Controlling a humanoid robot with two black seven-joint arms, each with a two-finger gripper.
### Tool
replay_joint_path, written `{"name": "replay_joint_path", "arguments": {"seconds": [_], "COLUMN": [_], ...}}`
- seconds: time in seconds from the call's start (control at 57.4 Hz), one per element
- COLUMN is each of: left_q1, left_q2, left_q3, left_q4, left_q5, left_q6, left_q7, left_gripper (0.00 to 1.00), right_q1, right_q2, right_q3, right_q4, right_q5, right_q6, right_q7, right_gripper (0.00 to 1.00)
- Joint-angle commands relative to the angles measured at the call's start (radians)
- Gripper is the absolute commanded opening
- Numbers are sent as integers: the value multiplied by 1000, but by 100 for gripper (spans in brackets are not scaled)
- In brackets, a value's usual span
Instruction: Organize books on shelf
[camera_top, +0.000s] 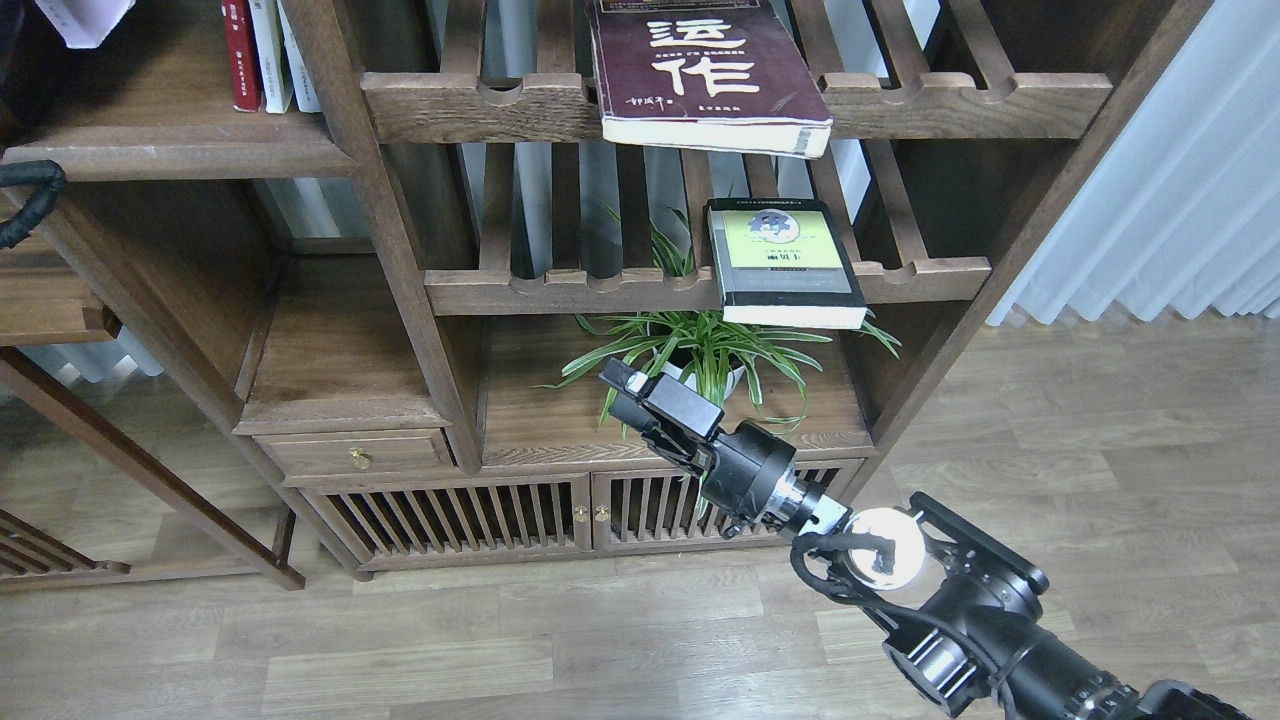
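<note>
Only a corner of the pale lavender-white paperback (85, 15) shows, at the top left edge above the dark plank shelf (170, 155); what holds it is out of view. The thick maroon book (700, 70) lies flat on the upper slatted rack and overhangs its front rail. The grey-black book with the yellow-green panel (785, 265) lies flat on the lower slatted rack. My right gripper (618, 392) hangs in front of the plant, below both books, fingers together and empty. My left gripper is out of view; only a black cable loop (25, 200) shows at the left edge.
A red book (238, 55) and white books (272, 50) stand upright at the right end of the plank shelf. A potted spider plant (700, 350) sits on the cabinet top behind my right gripper. A drawer (360, 455) and slatted cabinet doors (450, 515) lie below. White curtains hang at the right.
</note>
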Motion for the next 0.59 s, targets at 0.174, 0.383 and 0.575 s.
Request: {"name": "replay_joint_path", "arguments": {"seconds": [0.174, 0.383, 0.575], "left_q1": [-25, -27, -40], "left_q2": [-44, -35, -39], "left_q3": [84, 153, 184], "left_q4": [90, 90, 104], "left_q5": [0, 0, 0], "left_q6": [0, -2, 2], "left_q7": [-46, -56, -72], "left_gripper": [0, 1, 1], "right_q1": [0, 0, -3], "right_q2": [0, -1, -1], "right_q3": [0, 2, 0], "right_q4": [0, 3, 8], "right_q5": [0, 1, 2], "right_q6": [0, 0, 0], "right_q7": [0, 0, 0], "right_gripper": [98, 98, 98]}}
